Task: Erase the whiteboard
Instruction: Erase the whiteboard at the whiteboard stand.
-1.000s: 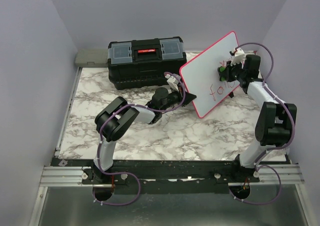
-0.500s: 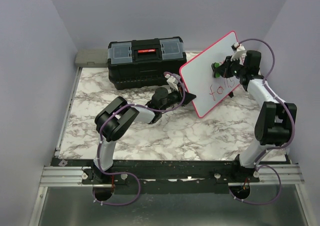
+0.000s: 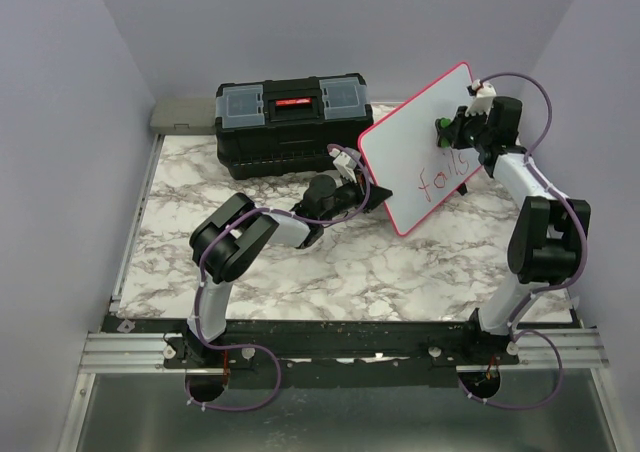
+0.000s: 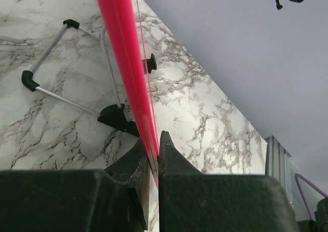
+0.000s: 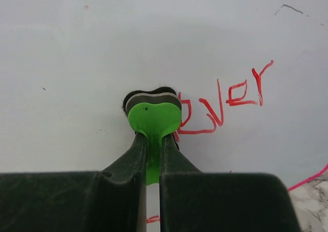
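Note:
The whiteboard (image 3: 415, 142) stands tilted on the marble table, white with a pink-red rim and red handwriting (image 3: 440, 177) low on its face. My left gripper (image 3: 376, 194) is shut on the board's lower left edge. In the left wrist view the rim (image 4: 125, 62) runs straight into the left gripper (image 4: 154, 152). My right gripper (image 3: 452, 130) is shut on a green eraser (image 3: 441, 125) pressed against the upper right of the board. In the right wrist view the eraser (image 5: 154, 118) sits on the whiteboard (image 5: 92, 37) just left of the red letters (image 5: 225, 101), held by the right gripper (image 5: 152, 139).
A black toolbox (image 3: 292, 122) stands at the back left, with a grey flat object (image 3: 182, 114) beside it. The board's wire stand (image 4: 51, 83) and black feet (image 4: 115, 116) rest on the marble table (image 3: 300, 272). Lilac walls close in on three sides.
My right gripper slid the green eraser up the board toward its top right edge. The left gripper and the board have stayed put.

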You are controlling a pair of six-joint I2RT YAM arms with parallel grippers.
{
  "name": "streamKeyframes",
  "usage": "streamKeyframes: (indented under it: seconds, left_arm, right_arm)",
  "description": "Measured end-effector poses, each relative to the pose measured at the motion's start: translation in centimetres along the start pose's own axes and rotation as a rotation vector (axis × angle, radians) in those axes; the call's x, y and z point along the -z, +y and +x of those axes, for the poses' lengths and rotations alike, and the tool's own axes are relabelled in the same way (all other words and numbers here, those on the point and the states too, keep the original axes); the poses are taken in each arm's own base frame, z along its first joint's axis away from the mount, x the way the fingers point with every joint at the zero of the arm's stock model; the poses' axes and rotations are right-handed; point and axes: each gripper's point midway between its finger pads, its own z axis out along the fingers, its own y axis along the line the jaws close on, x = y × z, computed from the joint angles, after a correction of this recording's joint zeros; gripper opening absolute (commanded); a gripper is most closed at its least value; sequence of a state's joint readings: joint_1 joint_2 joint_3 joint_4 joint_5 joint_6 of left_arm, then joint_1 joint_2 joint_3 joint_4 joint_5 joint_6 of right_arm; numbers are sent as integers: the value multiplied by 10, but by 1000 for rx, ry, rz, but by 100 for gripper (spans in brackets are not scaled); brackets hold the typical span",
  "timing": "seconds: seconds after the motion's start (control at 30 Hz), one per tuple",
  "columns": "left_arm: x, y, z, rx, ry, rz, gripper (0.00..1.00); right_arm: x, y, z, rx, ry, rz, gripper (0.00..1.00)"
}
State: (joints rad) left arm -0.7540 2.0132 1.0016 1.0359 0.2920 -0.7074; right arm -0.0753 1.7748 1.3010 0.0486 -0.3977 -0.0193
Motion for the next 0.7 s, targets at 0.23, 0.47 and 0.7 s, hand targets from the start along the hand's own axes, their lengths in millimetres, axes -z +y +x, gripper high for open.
streamKeyframes:
  seconds: [0.23,0.47,0.7]
  left_arm:
    - [0,1,1,4,-2,2,0]
    - [1,2,2,4,-3,1,0]
    - [1,4,0,-1,-10,-2,0]
  right_arm:
    - [9,9,23,112,44,-135,1]
    - [17,32,29,89,55,-251,1]
    - [11,34,19,-94,45,-175,1]
